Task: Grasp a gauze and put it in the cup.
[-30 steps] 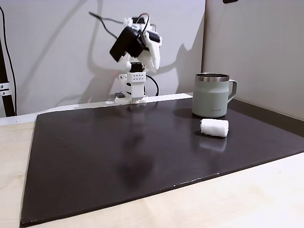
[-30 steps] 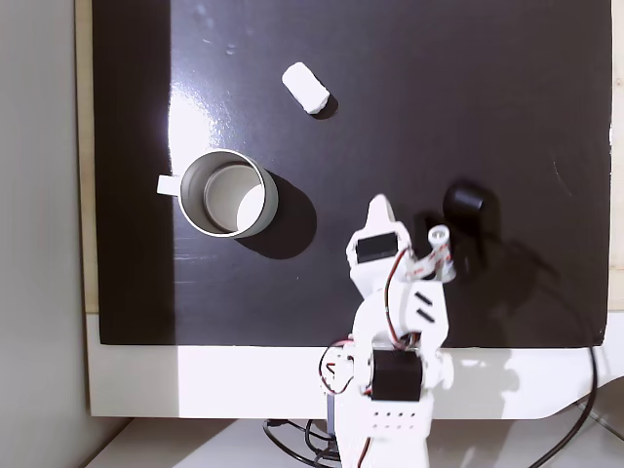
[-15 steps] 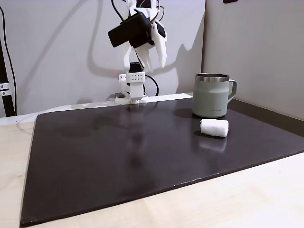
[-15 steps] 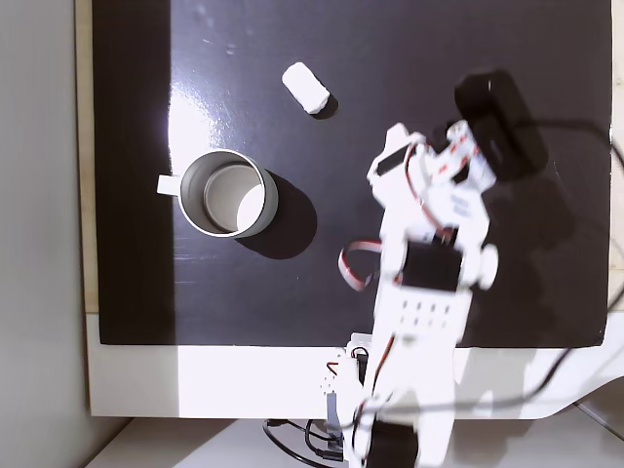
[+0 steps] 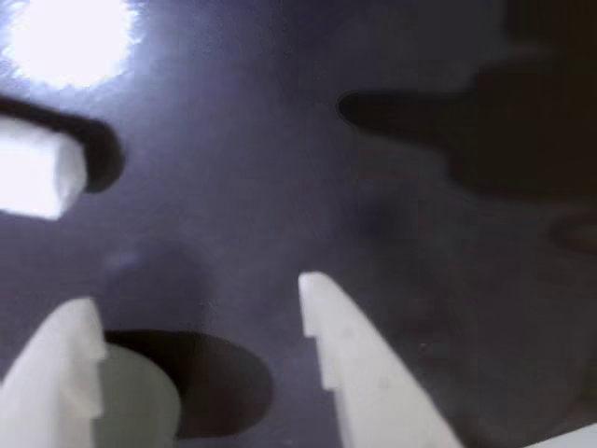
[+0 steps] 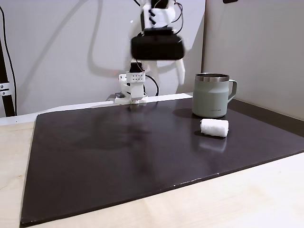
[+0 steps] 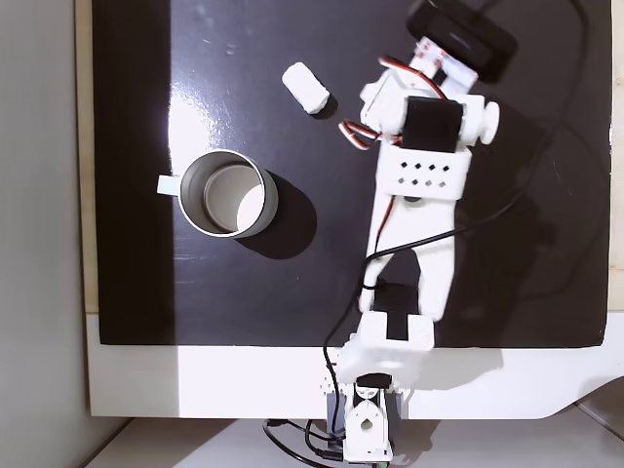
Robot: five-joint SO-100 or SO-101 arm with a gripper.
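We see the gauze lying on its side on the dark mat, just in front of the cup in a fixed view w/ a small gap between them, not touching. In another fixed view from above, the gauze sits above and a bit right of the cup, tilted diagonally; nothing holds it. In the wrist view the gauze shows at the left edge, bright and blurred, w/ a dark shadow beside it.

The cup stands upright, steel rim up, handle pointing right in the front fixed view and left in the top one. From above we see its inside is empty. In the wrist view a pale green bit of the cup peeks out at the bottom, partly behind the left finger.

The gripper hangs above the mat, clear of both gauze and cup. Its two white fingers are spread wide w/ nothing between them, only bare mat.

The arm reaches out over the mat to the right of the cup in the top fixed view, its far end level w/ the gauze but apart from it. In the front fixed view the arm is raised high, left of the cup. The base sits on a white board behind the cup. The mat rests on a light wooden surface.
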